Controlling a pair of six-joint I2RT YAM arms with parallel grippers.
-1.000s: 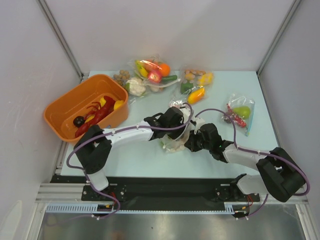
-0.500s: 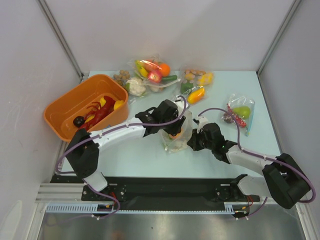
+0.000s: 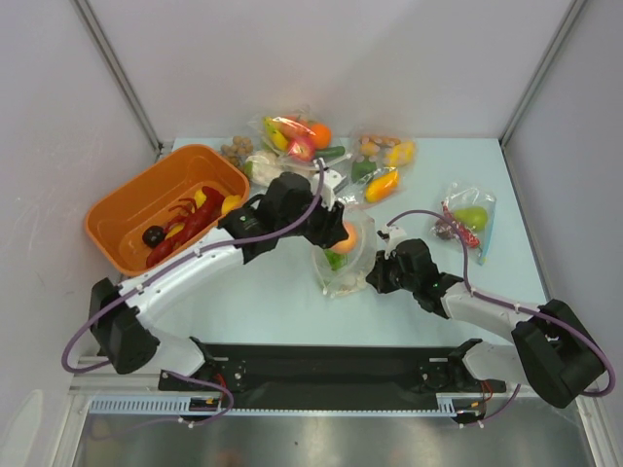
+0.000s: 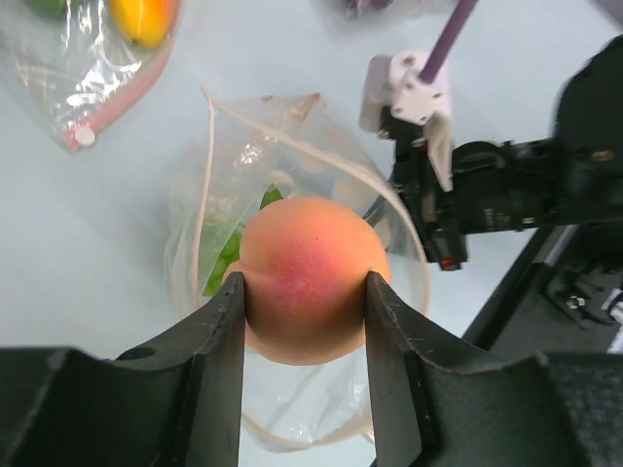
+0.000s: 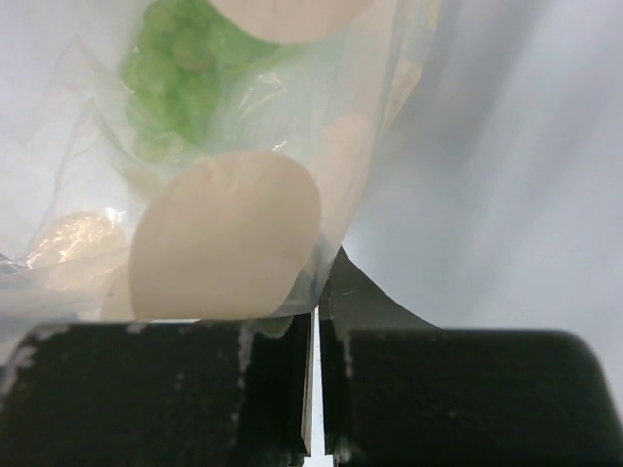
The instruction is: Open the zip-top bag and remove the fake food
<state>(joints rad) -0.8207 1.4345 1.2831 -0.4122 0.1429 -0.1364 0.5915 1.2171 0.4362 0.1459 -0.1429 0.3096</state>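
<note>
The bag (image 3: pixel 341 274), open near the middle of the table (image 3: pixel 277 302) and pinched at its edge by the clenched right gripper (image 5: pixel 316 326), should be held down while the left gripper (image 4: pixel 305 284), grasping the peach (image 4: pixel 310 272), lifts it clear toward the tub (image 3: pixel 161 180).

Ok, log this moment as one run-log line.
left gripper: shut on peach, over the open zip-top bag | right gripper: shut on bag edge | in bag: grape bunch, pale pieces

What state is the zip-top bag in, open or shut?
Open: the zip-top bag has its mouth gaping in a wide loop beneath the peach held by the left gripper.
</note>
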